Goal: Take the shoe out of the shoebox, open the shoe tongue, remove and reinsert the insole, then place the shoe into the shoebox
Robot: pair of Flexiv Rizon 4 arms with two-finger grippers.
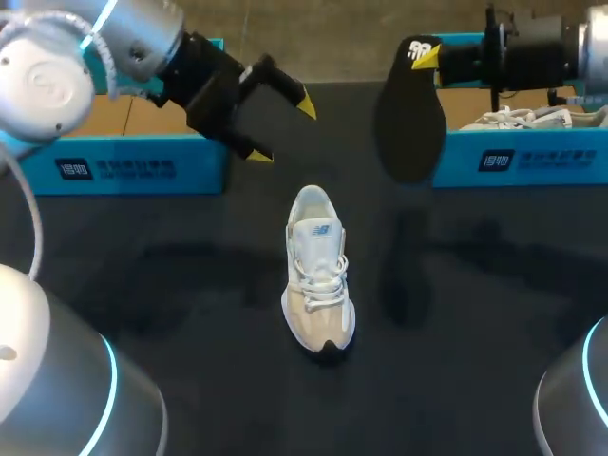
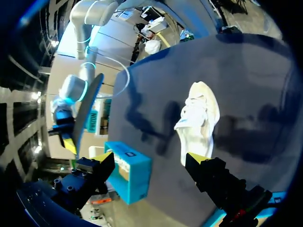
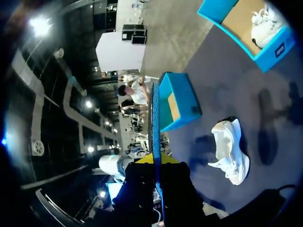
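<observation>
Head view: the right pincer (image 1: 425, 55) pinches the dark insole (image 1: 410, 119) by its top end, hanging it above the table (image 1: 190, 285) beside the right shoebox (image 1: 513, 152). The left pincer (image 1: 282, 129) hangs spread near the left shoebox (image 1: 123, 161). The shoe (image 1: 318, 271) stands mid-table, well apart from both boxes' edges.

The dark table (image 1: 190, 332) is lit softly and rather dimly from above. Broad, diffuse shadows of the arms (image 1: 123, 38) are thrown onto it on both sides of the shoe (image 1: 318, 275), and a narrower one is cast below the raised insole (image 1: 410, 119). The pale shoe is rendered brightest, nearly washed out in the left wrist view. Cyan light rings (image 1: 112, 380) are seen glowing.
</observation>
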